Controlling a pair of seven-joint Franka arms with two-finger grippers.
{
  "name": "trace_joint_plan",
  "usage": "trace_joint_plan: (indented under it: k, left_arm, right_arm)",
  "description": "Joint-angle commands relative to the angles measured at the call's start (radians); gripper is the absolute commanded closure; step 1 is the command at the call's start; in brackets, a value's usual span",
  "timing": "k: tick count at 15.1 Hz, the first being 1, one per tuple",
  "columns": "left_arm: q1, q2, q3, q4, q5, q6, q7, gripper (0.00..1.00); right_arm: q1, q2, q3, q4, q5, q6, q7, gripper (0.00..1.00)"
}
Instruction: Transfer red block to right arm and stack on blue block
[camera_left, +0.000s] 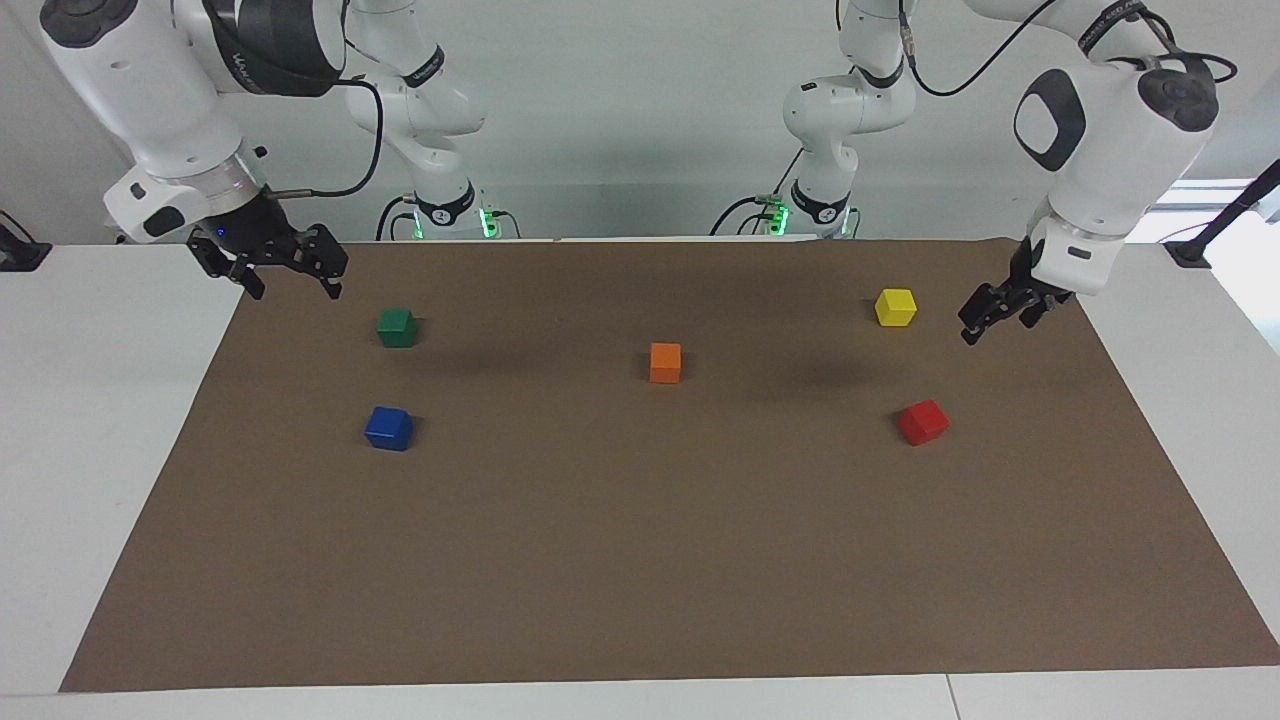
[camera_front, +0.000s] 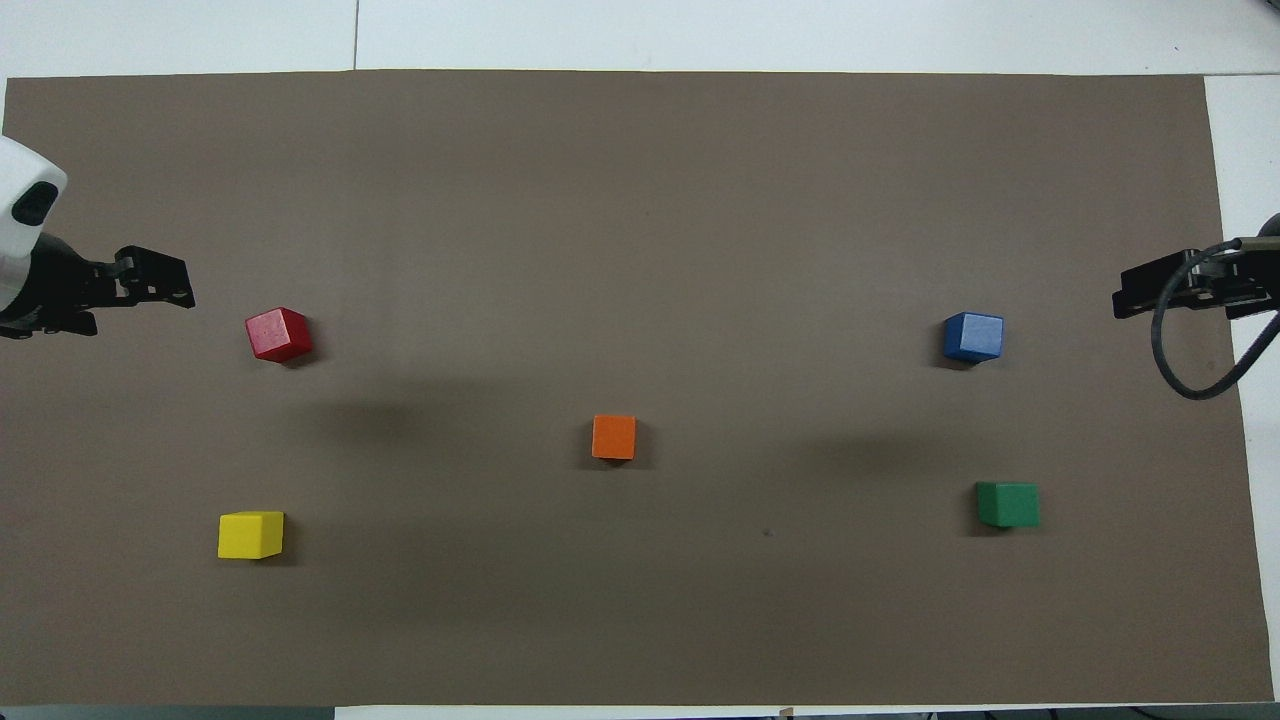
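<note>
Red block (camera_left: 922, 421) sits on the brown mat (camera_left: 640, 560) at the left arm's end, farther from the robots than the yellow block (camera_left: 895, 306), turned at a slant to the mat's edges. Nothing touches it. Blue block (camera_left: 389, 428) lies at the right arm's end, farther out than the green block (camera_left: 397, 327); orange block (camera_left: 665, 362) sits mid-mat between them.

Step in hand, as I judge it: left gripper picks up red. Best to turn the wrist to match the block's slant, come straight down and close on two flat faces, leaving part of the block exposed for the handover.

Left gripper (camera_left: 992, 316) hangs over the mat's edge beside red, tilted down and inward; fingers spread or not, cannot tell. Right gripper (camera_left: 293, 272) waits raised over the mat edge near blue, fingers spread, empty.
</note>
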Motion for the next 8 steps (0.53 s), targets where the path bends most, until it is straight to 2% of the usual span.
trace_joint_plan:
  k: [1, 3, 5, 8]
  left_arm:
    - [-0.008, 0.053, -0.008, -0.097, 0.0, 0.174, -0.109, 0.0]
    - [-0.008, 0.056, -0.008, -0.205, 0.001, 0.315, -0.117, 0.0]
    - [-0.004, 0.079, -0.008, -0.236, 0.001, 0.391, -0.114, 0.0]
    - [-0.001, 0.096, -0.008, -0.262, 0.001, 0.452, -0.115, 0.0]
  right_arm:
    - [-0.023, -0.011, 0.006, -0.007, 0.001, -0.012, -0.027, 0.0]
    - [-0.023, -0.014, 0.011, -0.009, 0.014, 0.0, -0.038, 0.0]
    - [-0.021, -0.013, 0.015, -0.011, 0.073, 0.043, -0.088, 0.0]
    - [-0.029, -0.01, 0.014, -0.018, 0.315, 0.054, -0.099, 0.0]
